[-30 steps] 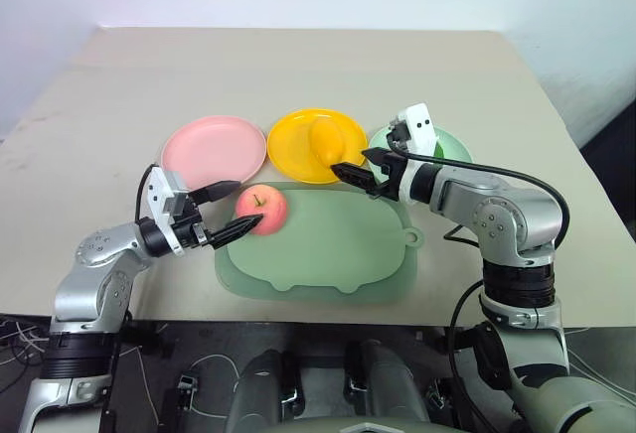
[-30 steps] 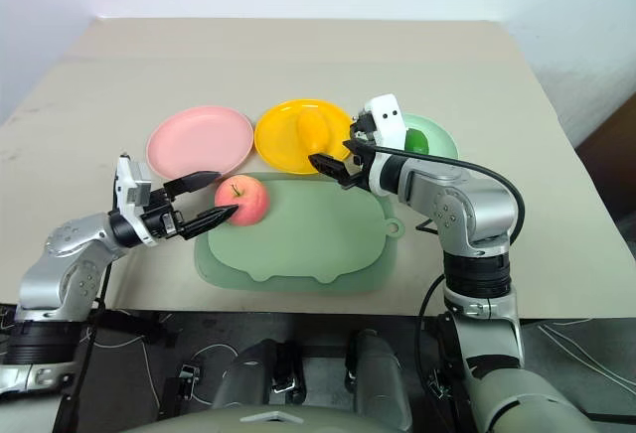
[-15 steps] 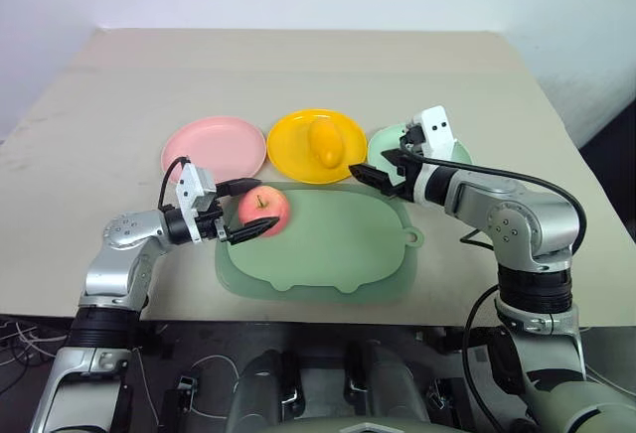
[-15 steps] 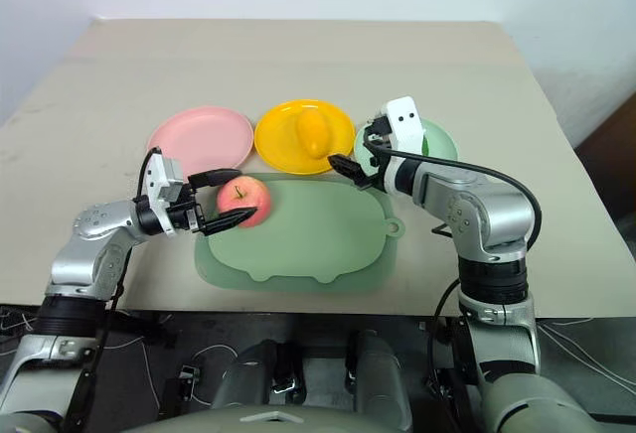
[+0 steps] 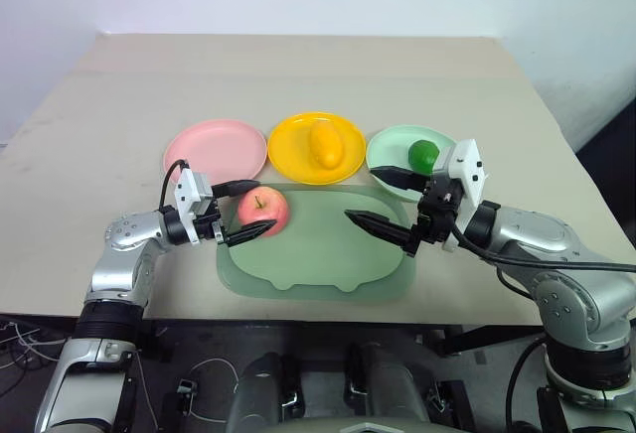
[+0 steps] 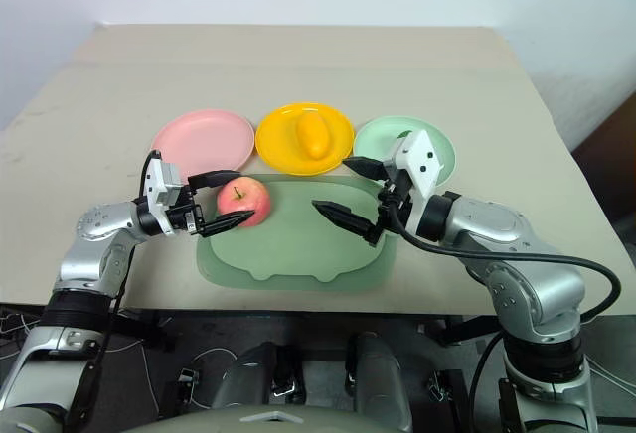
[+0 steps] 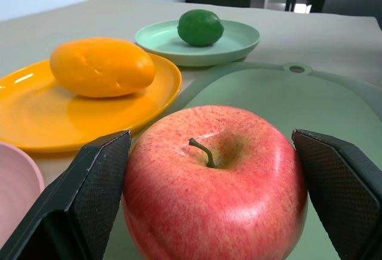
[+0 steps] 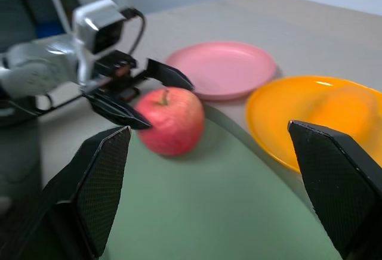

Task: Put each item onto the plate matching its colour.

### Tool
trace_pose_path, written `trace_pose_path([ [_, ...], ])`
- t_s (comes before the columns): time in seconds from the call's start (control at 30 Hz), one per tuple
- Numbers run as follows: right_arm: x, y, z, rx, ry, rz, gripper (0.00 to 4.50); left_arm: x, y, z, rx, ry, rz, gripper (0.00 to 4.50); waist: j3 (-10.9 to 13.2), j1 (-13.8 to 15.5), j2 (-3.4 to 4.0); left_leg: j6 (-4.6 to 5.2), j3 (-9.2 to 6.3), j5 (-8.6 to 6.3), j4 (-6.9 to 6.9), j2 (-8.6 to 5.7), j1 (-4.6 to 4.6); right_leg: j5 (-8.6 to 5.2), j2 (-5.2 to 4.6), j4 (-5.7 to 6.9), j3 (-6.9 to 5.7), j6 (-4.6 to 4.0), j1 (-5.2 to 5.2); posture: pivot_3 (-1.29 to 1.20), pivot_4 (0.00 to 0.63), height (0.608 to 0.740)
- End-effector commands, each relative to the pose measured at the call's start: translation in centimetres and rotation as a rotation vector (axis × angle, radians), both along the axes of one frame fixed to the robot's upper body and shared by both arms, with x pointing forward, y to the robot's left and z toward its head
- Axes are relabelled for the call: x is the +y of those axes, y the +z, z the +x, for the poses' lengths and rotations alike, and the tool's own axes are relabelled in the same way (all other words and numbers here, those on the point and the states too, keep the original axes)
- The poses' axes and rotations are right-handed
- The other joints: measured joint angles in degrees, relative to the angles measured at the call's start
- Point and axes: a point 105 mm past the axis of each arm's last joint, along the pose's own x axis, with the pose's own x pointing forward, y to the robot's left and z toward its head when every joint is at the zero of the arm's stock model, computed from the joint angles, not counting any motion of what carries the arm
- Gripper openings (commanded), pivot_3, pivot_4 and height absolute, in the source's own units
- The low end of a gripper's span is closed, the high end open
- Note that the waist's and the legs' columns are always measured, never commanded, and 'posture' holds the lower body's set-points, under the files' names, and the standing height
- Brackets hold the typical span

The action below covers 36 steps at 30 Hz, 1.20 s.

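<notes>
A red-pink apple (image 5: 262, 211) sits upright on the left part of the pale green tray (image 5: 318, 264). My left gripper (image 5: 268, 204) is open, one finger on each side of the apple and close to its skin (image 7: 215, 194). The mango (image 5: 324, 143) lies on the yellow plate (image 5: 294, 161). The lime (image 5: 424, 154) rests on the mint green plate (image 5: 390, 151). Nothing lies on the pink plate (image 5: 214, 147). My right gripper (image 5: 360, 193) hangs open and empty above the tray's right part, pointing toward the apple.
The three plates stand in a row just behind the tray on a beige table (image 5: 298, 75). The tray's front rim lies near the table's front edge (image 5: 298, 316). A small tab with a hole (image 5: 415, 236) juts from the tray's right side.
My right gripper has drawn back from the yellow and green plates to above the tray, uncovering the lime. My left gripper has slid forward so its fingers straddle the apple.
</notes>
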Motion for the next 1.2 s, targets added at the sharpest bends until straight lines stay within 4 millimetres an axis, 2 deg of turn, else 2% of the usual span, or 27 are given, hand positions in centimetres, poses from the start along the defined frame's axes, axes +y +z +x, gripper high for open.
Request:
trace_pose_path([
  [0.03,0.4,0.5,-1.1,-0.057,0.070,-0.013,4.48,1.0,-1.1,0.0,0.043,0.044,0.042,4.50,0.00,-0.02,0.00,-0.04,0.00,0.02,0.00,0.00,0.00,0.04,0.00,0.00,0.00,-0.06,0.00,0.00,0.150,0.696],
  [0.3,0.9,-0.5,-0.8,-0.062,0.091,-0.059,4.48,0.6,-0.3,0.0,0.035,0.040,0.043,4.50,0.00,-0.04,-0.01,-0.10,0.00,0.06,0.00,0.00,-0.01,0.02,0.00,-0.02,0.00,-0.04,-0.02,0.00,0.150,0.696],
  [0.43,0.8,-0.7,-0.3,-0.066,0.077,-0.075,4.50,0.6,-0.2,-0.2,0.051,0.033,0.062,3.79,0.01,-0.07,-0.01,-0.10,0.00,0.06,0.00,0.00,-0.03,0.01,0.00,-0.03,0.00,-0.05,-0.04,0.00,0.150,0.696],
  [0.57,0.7,-0.6,0.0,-0.070,0.069,-0.077,4.50,0.6,0.5,-0.2,0.032,0.037,0.050,3.67,0.01,-0.12,0.00,-0.15,0.00,0.09,-0.01,0.00,-0.05,0.02,0.00,-0.03,0.00,-0.06,-0.06,0.00,0.150,0.696],
  [0.7,0.6,-0.6,-0.1,-0.070,0.069,-0.079,4.50,0.8,2.3,-0.3,0.000,0.057,0.017,3.66,0.02,-0.10,-0.02,-0.15,0.00,0.09,-0.01,0.00,-0.14,0.03,0.00,-0.03,0.00,-0.06,-0.14,0.00,0.150,0.696],
  [0.83,0.5,-0.3,-0.2,-0.072,0.076,-0.064,4.50,2.0,6.6,-0.3,-0.035,0.145,-0.108,3.66,0.07,-0.02,-0.08,-0.16,-0.02,0.10,0.01,0.00,-0.32,0.10,0.00,-0.01,0.00,-0.05,-0.31,0.00,0.150,0.696],
  [0.97,0.8,-0.5,-0.2,-0.067,0.082,-0.059,4.50,3.4,9.1,-0.1,-0.033,0.227,-0.137,3.66,0.08,0.27,-0.09,-0.16,-0.05,0.10,0.05,-0.01,-0.34,0.14,0.00,-0.01,-0.02,0.06,-0.28,0.00,0.150,0.696],
  [1.03,0.9,-0.8,-0.1,-0.061,0.083,-0.061,4.50,4.3,10.0,0.9,-0.062,0.310,-0.163,3.66,0.08,0.68,-0.09,-0.16,-0.05,0.10,0.08,-0.01,-0.33,0.05,0.00,-0.02,-0.03,0.18,-0.25,0.00,0.150,0.696],
  [1.1,1.1,-1.0,0.1,-0.057,0.083,-0.057,4.50,5.6,11.1,2.7,-0.099,0.443,-0.204,3.66,0.08,1.42,-0.10,-0.16,-0.05,0.10,0.12,-0.02,-0.33,0.02,0.00,-0.03,-0.02,0.15,-0.23,0.00,0.150,0.696],
  [1.2,1.5,-1.0,0.5,-0.061,0.083,-0.049,4.50,6.5,10.0,4.9,-0.104,0.588,-0.169,3.66,0.08,1.64,-0.10,-0.15,-0.07,0.09,0.18,-0.04,-0.33,-0.01,-0.02,-0.03,-0.03,0.05,-0.18,0.00,0.150,0.696],
])
